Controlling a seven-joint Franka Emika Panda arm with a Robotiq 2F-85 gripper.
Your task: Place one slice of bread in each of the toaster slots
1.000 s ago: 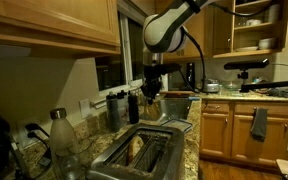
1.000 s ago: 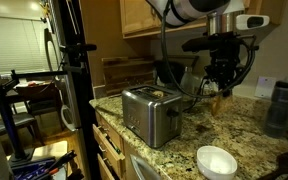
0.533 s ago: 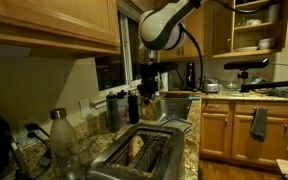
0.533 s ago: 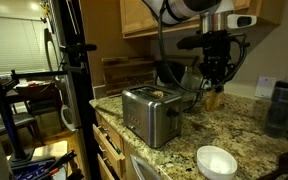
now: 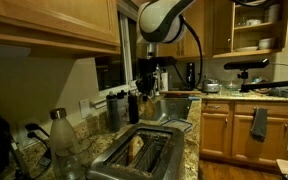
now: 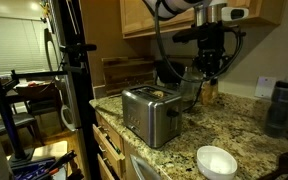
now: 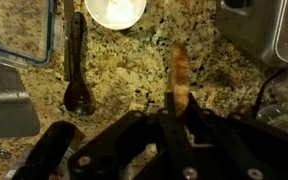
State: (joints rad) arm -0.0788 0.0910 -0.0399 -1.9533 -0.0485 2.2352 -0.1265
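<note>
Raised since earlier: jaws clamped on thin tan bread slice (image 6: 210, 93), hanging above speckled granite counter (image 6: 239, 130), near shiny silver boxy toaster (image 6: 149, 118).

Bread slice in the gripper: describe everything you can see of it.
The bread slice is thin and tan with a darker crust, seen edge-on in the wrist view. It is pinched at one end by the shut gripper and hangs clear above the speckled granite counter. In an exterior view it hangs off to the side of the toaster, not over its slots. Only the gripper touches it.
</note>
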